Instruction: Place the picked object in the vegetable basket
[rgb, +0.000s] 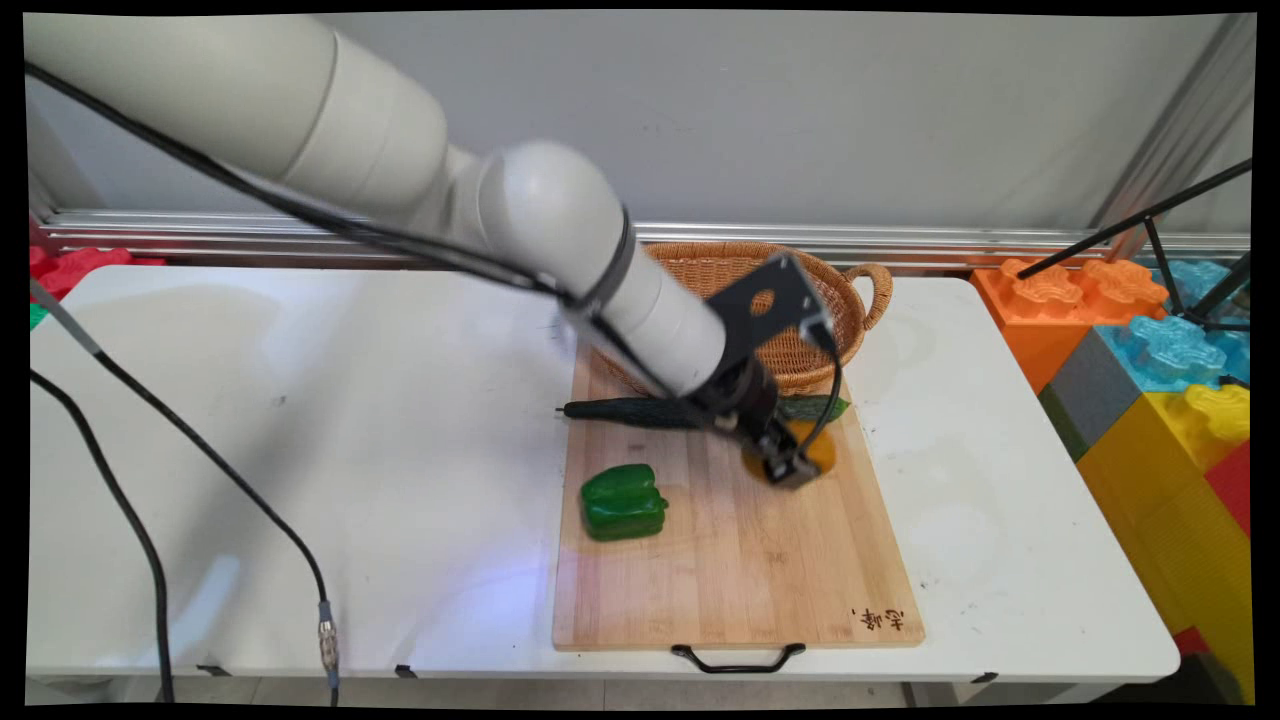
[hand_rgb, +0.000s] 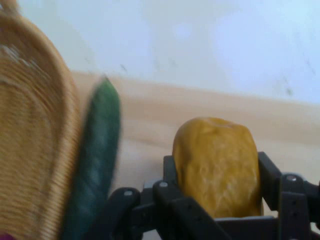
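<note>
Black gripper (hand_rgb: 217, 200) fingers clasp the yellow fruit (hand_rgb: 217, 165) above the cutting board (rgb: 740, 560), cucumber (hand_rgb: 95, 160) and wicker basket (hand_rgb: 30, 140) just beside; keeping it lifted looks apt.

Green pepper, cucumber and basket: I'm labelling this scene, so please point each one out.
green pepper (rgb: 624, 501): main view, on the middle of its top.
cucumber (hand_rgb: 95, 165): hand view, on the middle of its dark skin.
basket (rgb: 868, 284): main view, on its right handle.
</note>
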